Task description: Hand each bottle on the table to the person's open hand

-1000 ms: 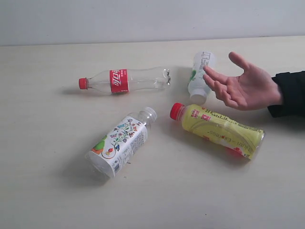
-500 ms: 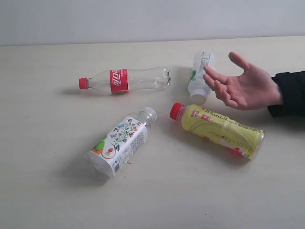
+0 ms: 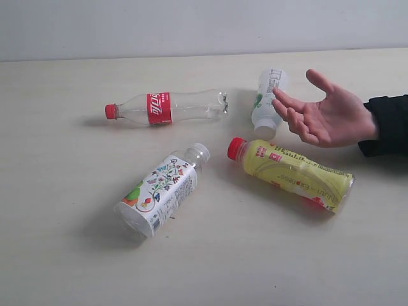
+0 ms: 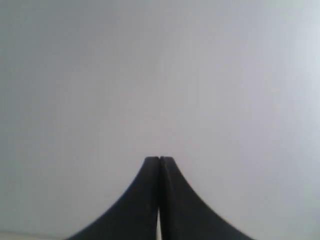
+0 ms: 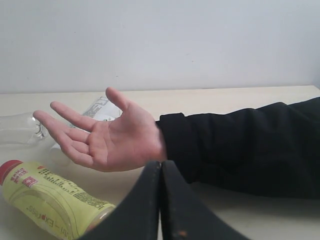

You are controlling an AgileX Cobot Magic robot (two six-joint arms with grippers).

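Observation:
Four bottles lie on their sides on the beige table: a clear one with red cap and label, a yellow one with red cap, a white floral-labelled one, and a clear one with white-green label behind the fingers. The person's open hand hovers palm-up at the right, on a black sleeve. No gripper shows in the exterior view. My left gripper is shut, facing a blank pale surface. My right gripper is shut and empty, well back from the hand.
A pale wall runs along the table's far edge. The black sleeve enters from the right edge of the exterior view.

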